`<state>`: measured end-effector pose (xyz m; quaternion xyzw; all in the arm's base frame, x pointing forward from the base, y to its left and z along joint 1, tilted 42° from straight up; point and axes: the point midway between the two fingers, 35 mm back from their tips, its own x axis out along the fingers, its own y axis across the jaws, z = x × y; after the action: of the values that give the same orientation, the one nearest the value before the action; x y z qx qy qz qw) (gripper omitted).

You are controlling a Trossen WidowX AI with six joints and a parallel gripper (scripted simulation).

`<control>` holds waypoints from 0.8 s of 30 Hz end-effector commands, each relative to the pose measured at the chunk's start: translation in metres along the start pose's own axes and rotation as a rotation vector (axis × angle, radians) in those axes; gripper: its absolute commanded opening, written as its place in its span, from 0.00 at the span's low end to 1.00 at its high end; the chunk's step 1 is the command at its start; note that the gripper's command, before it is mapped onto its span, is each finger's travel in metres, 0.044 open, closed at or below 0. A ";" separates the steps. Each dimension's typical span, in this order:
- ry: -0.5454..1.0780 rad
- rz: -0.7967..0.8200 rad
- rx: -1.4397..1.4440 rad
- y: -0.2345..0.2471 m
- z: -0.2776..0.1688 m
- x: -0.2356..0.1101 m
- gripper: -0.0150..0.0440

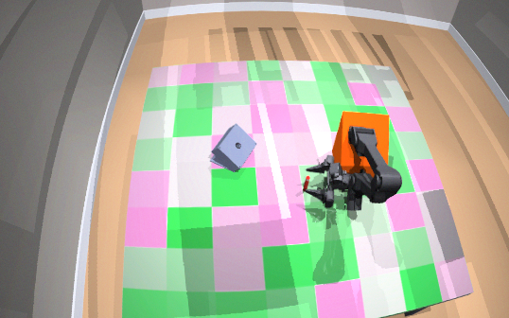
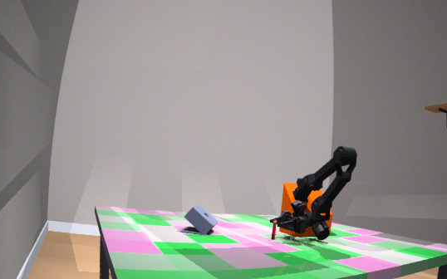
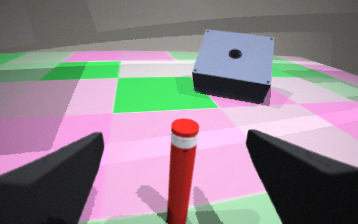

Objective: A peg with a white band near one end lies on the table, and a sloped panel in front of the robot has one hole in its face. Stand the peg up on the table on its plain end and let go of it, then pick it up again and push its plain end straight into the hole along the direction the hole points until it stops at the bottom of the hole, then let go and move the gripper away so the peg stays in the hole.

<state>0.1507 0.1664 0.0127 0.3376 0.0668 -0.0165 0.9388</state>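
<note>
Wrist view: slim rigid red peg with white band (image 3: pixel 182 170) upright between wide-open, empty dark gripper (image 3: pixel 180 165); likely light, tippy — regrip mid-shaft.

Checkered table (image 2: pixel 150 261) in pink, green, white and grey squares. On it: red peg (image 3: pixel 182 175) standing upright, white band near its top end; blue-grey sloped panel (image 1: pixel 233 148) with one hole (image 3: pixel 235 52) in its face, well apart from the peg; orange base block (image 2: pixel 287 198) carrying the arm, near the peg.
</note>
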 end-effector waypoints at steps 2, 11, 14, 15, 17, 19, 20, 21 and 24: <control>0.000 -0.001 -0.001 0.000 0.000 0.000 1.00; 0.032 -0.064 -0.047 -0.001 -0.004 0.007 1.00; 0.068 -0.123 -0.089 -0.001 -0.007 0.014 1.00; 0.082 -0.141 -0.103 -0.001 -0.008 0.017 1.00; 0.112 -0.177 -0.132 -0.002 -0.010 0.021 1.00; 0.144 -0.210 -0.160 -0.002 -0.011 0.025 1.00; 0.160 -0.225 -0.174 -0.001 -0.012 0.027 1.00; 0.177 -0.240 -0.187 -0.001 -0.012 0.029 1.00; 0.231 -0.280 -0.225 -0.001 -0.014 0.036 1.00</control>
<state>0.1785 0.1729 -0.0017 0.2371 0.1898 -0.0931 0.9482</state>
